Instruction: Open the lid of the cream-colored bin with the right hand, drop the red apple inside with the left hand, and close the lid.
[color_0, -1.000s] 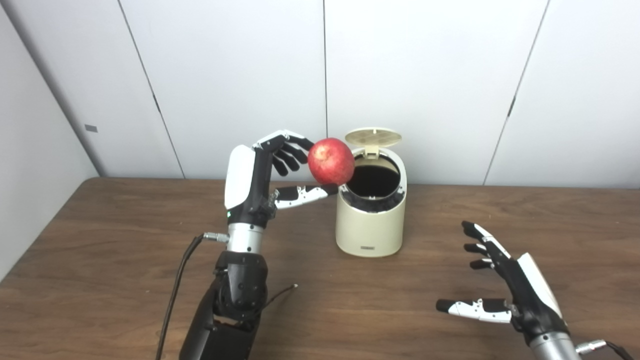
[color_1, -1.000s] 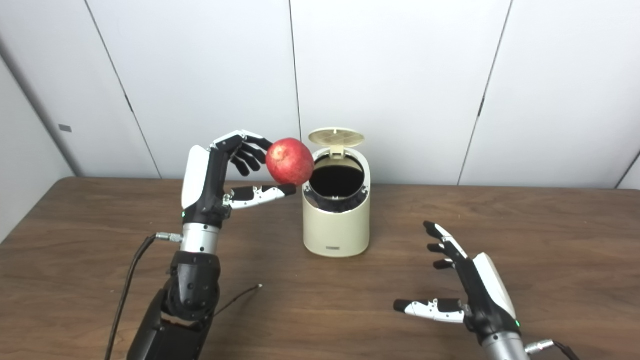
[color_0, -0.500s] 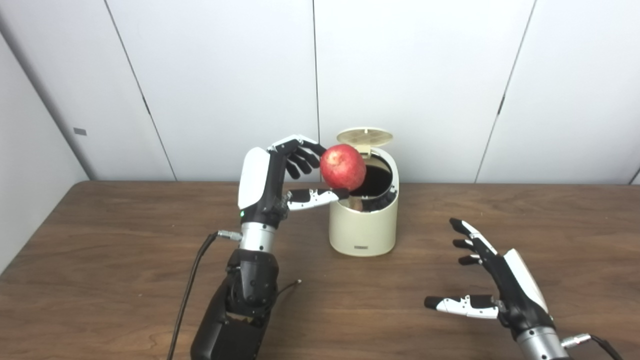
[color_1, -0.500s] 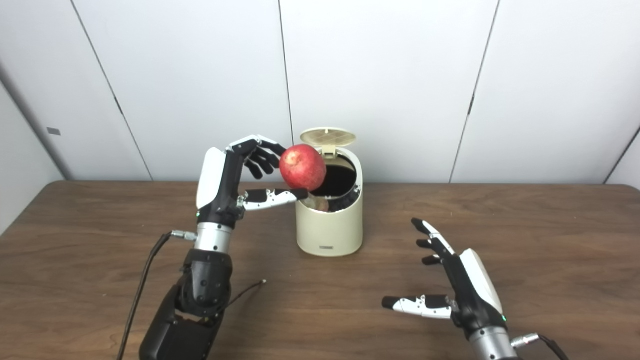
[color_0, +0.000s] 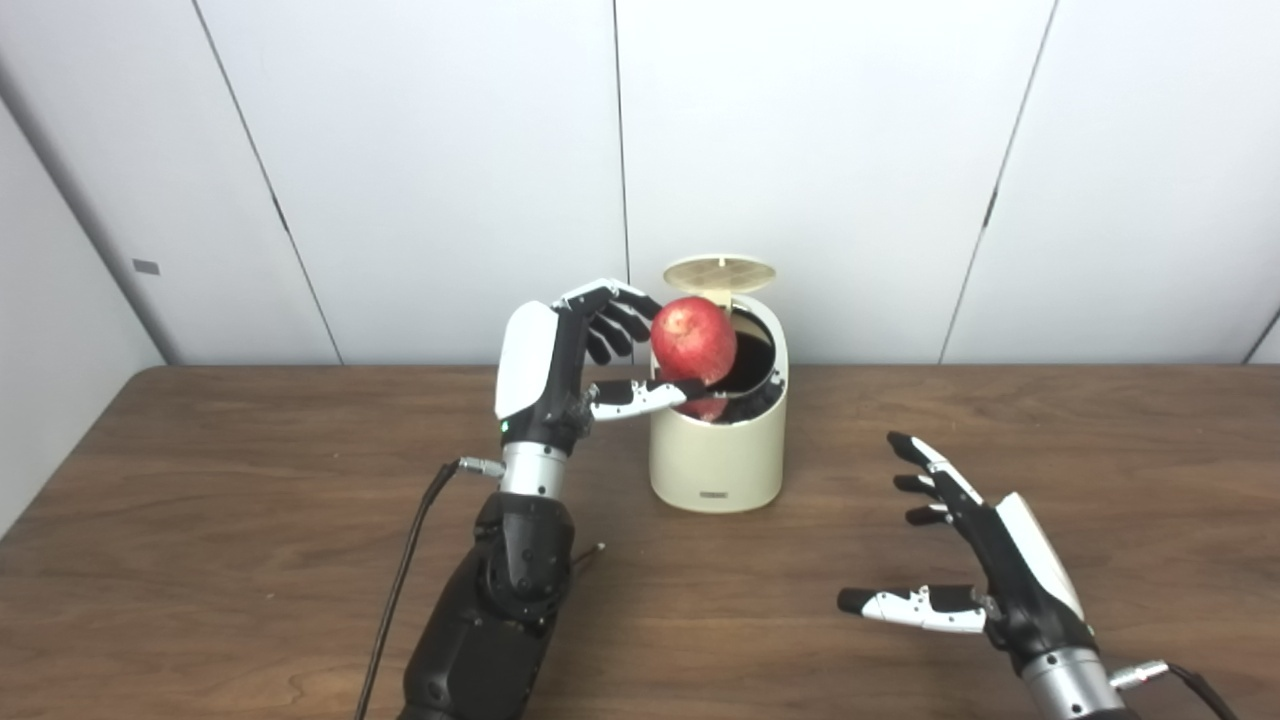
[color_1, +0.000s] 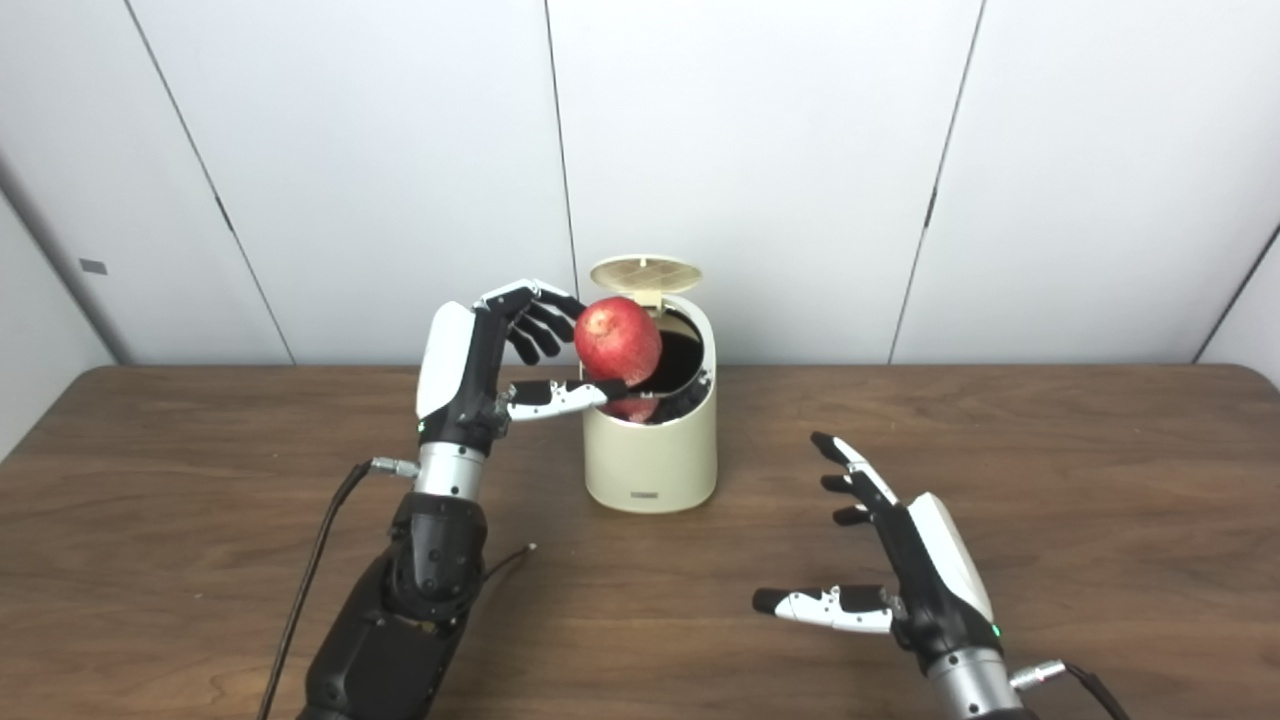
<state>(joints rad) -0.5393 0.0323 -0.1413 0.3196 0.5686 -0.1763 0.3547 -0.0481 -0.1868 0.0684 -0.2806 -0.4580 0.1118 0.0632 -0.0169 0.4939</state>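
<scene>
Pale grey wall panels (color_0: 800, 150), split by thin dark vertical seams, close off the back of the room, and a side wall angles in on the left beside a panel with a small grey tag on it. In front of them runs a broad dark-brown wood-grain bench (color_0: 250, 480), its far edge meeting the foot of the panels.

Near the middle of the bench, toward the back, stands the cream-colored cylindrical bin (color_0: 716, 455), upright, with a small label low on its front. Its round cream lid (color_0: 720, 274) is tipped up on the rear hinge, showing a ribbed underside, and the mouth below it is dark.

The black and silver left arm (color_0: 505, 590) rises from the bottom edge, a black cable (color_0: 395, 600) trailing beside it across the wood. The left hand (color_0: 575, 365), white-backed with black fingers, holds the red apple (color_0: 694, 340) between the fingers above and the thumb below. The apple sits over the left part of the bin's open mouth, just above the rim; a red reflection shows on the inner wall under it.

The right hand (color_1: 895, 570) hovers low over the bench, well apart from the bin on its right and nearer to us, fingers spread wide and thumb stuck out to the left, holding nothing.
</scene>
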